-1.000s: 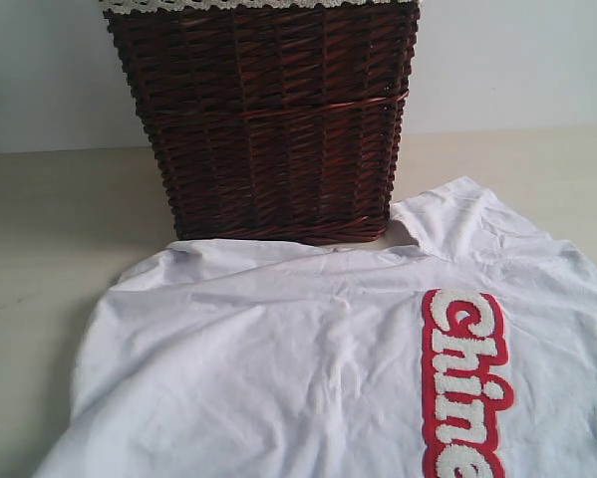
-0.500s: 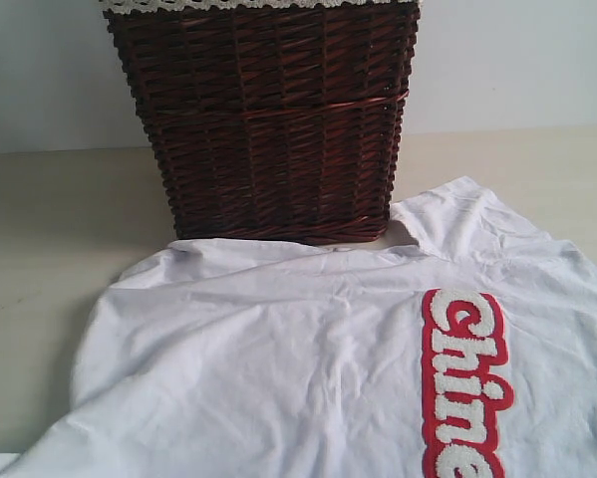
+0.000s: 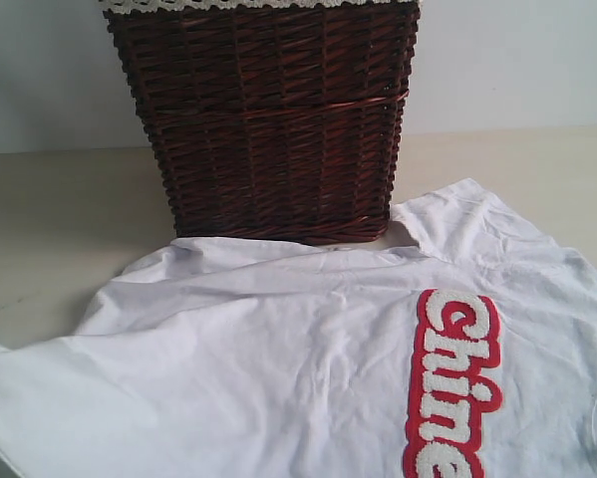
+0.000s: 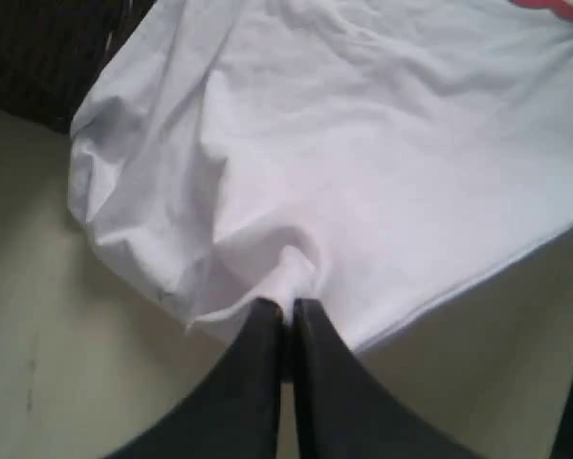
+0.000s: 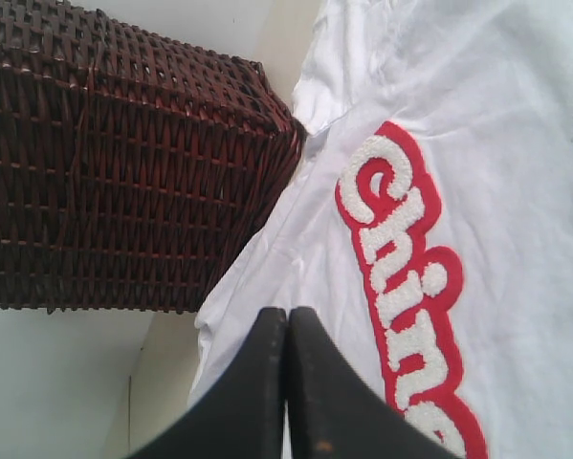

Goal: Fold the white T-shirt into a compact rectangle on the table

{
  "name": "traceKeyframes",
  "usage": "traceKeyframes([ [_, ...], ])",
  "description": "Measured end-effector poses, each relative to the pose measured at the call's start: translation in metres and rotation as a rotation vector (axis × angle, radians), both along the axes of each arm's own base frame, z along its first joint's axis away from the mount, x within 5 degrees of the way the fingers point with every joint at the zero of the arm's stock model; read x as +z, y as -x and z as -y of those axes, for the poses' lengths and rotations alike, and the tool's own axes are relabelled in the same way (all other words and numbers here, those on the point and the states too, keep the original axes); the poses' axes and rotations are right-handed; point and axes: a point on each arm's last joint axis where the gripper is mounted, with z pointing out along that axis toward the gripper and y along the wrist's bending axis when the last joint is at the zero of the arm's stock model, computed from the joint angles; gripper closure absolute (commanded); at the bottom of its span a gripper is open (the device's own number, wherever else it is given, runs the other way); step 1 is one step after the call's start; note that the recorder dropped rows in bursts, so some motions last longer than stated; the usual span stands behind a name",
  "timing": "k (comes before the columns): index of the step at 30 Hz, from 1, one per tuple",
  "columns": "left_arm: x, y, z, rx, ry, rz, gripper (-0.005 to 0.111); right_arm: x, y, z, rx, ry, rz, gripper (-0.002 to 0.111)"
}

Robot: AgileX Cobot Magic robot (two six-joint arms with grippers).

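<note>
The white T-shirt [image 3: 278, 349] lies spread on the table [image 3: 49, 219] in front of the basket, red-outlined lettering [image 3: 452, 383] facing up at the right. In the left wrist view my left gripper [image 4: 286, 304] is shut on a pinched fold near the hem of the T-shirt [image 4: 363, 143], and the cloth bunches up around the tips. My right gripper [image 5: 288, 312] is shut well above the T-shirt [image 5: 516, 143] beside the lettering [image 5: 406, 277], with no cloth visible between its fingers. Neither gripper shows in the exterior view.
A dark brown wicker basket [image 3: 268, 119] with a lace-trimmed lining stands right behind the shirt, touching its far edge. It also shows as the basket [image 5: 104, 163] in the right wrist view. Bare table [image 4: 37, 363] lies beside the held hem.
The shirt's near left part has been drawn out to the left and now reaches the exterior view's left edge. The lettering has shifted slightly left. Both grippers stay shut.
</note>
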Motion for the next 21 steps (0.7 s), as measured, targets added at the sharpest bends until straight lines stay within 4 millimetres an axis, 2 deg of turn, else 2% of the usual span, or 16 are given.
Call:
traceKeyframes([
  [5,-0.001,0.002,0.001,0.015,0.025,-0.043,0.107,0.0,0.0,0.0,0.0,0.0,0.0,0.108],
  [11,-0.01,0.005,-0.007,0.02,-0.081,-0.082,0.103,0.0,0.0,0.0,0.0,0.0,0.0,0.108],
  [13,-0.011,0.005,-0.008,0.024,-0.092,-0.086,0.093,0.0,0.0,0.0,0.0,0.0,0.0,0.108],
  [15,-0.011,0.005,-0.007,0.051,-0.075,-0.101,0.055,0.0,0.0,0.0,0.0,0.0,0.0,0.108],
  [16,-0.01,0.005,-0.006,0.085,-0.038,-0.12,0.043,0.0,0.0,0.0,0.0,0.0,0.0,0.108],
  [17,-0.009,0.005,-0.004,0.109,-0.005,-0.133,0.027,0.0,0.0,0.0,0.0,0.0,0.0,0.108],
  [18,-0.007,0.004,-0.002,0.132,0.045,-0.144,0.024,0.0,0.0,0.0,0.0,0.0,0.0,0.108],
  [21,-0.005,0.004,0.001,0.12,0.083,-0.134,0.026,0.0,0.0,0.0,0.0,0.0,0.0,0.108],
])
